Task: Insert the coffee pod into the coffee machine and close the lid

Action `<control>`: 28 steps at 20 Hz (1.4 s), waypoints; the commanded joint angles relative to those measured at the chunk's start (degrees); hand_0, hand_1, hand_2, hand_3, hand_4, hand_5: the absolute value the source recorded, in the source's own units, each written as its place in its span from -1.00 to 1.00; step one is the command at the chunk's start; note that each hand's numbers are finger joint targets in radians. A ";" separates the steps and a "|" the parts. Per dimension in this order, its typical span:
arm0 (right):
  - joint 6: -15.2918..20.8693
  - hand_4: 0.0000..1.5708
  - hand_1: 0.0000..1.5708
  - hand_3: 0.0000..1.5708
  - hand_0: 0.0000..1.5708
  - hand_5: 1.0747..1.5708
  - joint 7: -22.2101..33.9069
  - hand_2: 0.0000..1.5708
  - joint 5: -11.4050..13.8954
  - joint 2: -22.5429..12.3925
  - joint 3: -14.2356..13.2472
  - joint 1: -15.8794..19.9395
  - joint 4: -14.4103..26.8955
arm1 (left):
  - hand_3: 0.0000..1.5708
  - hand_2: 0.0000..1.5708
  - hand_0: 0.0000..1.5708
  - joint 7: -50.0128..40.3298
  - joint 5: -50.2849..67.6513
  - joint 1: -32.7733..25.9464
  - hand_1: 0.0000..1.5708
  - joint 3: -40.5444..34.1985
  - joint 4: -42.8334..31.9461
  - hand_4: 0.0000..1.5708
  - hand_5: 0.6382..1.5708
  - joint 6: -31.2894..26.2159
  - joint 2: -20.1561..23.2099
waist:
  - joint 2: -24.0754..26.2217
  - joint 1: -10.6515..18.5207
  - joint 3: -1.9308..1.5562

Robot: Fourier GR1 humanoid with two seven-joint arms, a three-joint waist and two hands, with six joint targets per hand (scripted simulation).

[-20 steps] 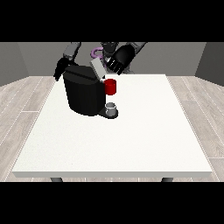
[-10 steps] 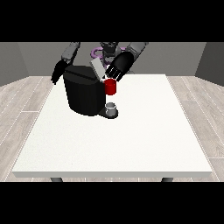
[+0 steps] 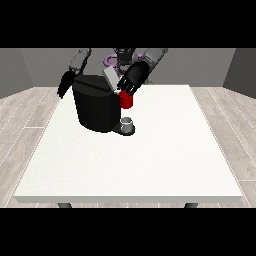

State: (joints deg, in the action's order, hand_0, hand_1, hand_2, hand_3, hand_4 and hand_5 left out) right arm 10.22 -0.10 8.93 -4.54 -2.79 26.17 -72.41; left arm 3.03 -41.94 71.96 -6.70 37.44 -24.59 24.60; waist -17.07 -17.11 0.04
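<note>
Black coffee machine (image 3: 96, 106) | no readable writing | hand (image 3: 133, 78) above red thing (image 3: 126, 100)

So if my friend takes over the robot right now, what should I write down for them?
Robot hand at the view's right: over the coffee machine, touching the raised grey lid, above the red thing at the machine.
Robot hand at the view's left: hanging beside the machine, holding nothing.
Grey cup sits on the machine's tray.
Pod: not plainly visible.
Left: shut the lid.

The coffee machine (image 3: 96, 105) stands on the table's (image 3: 150, 160) far left part.
</note>
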 commanded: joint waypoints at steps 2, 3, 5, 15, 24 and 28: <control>1.66 -0.78 -1.00 -1.00 -1.00 1.00 -0.01 -1.00 0.44 0.86 -0.30 -1.17 0.61 | 0.52 0.60 0.53 1.33 -0.69 -1.19 0.53 1.09 0.06 -0.48 1.00 -0.06 -1.04 | 1.69 1.32 -0.06; -0.31 -0.87 -1.00 -1.00 -1.00 1.00 0.59 -1.00 -0.20 -0.93 -0.65 2.39 -0.50 | 0.53 0.60 0.55 0.94 -0.31 3.07 0.55 -1.10 -1.05 -0.47 1.00 0.01 2.76 | -2.57 -1.03 -0.06; 1.33 -1.00 -1.00 -1.00 -1.00 1.00 0.05 -1.00 1.28 0.26 0.50 0.06 -0.75 | 0.54 0.61 0.57 3.07 -0.19 1.14 0.57 -0.73 -0.80 -0.51 1.00 0.62 1.90 | -1.05 -0.16 -0.05; 2.45 -1.00 -1.00 -1.00 -1.00 1.00 -0.44 -1.00 1.26 0.24 -0.78 0.78 1.89 | 0.53 0.60 0.58 3.16 -2.27 2.58 0.58 0.74 0.91 -0.63 1.00 4.07 0.18 | -0.88 0.87 -0.06; 0.91 -1.00 -1.00 -1.00 -1.00 1.00 -3.48 -1.00 -0.56 -0.57 -1.88 0.84 0.70 | 0.34 0.50 0.48 6.20 -7.63 -0.36 0.48 4.04 -0.05 -1.00 1.00 8.17 2.70 | -4.18 -0.14 -0.07; 0.72 -1.00 -1.00 -1.00 -1.00 1.00 -2.41 -1.00 -0.80 -1.57 -3.17 1.33 3.34 | 0.29 0.45 0.42 6.03 -6.55 1.01 0.42 3.60 0.29 -1.00 1.00 6.10 0.85 | -2.53 1.50 -0.09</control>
State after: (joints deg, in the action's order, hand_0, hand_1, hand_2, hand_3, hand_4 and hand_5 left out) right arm 11.11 0.51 9.01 -5.00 -3.81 27.91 -72.53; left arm 9.35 -48.37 72.46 -3.65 36.41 -18.29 27.31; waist -19.39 -17.38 -0.01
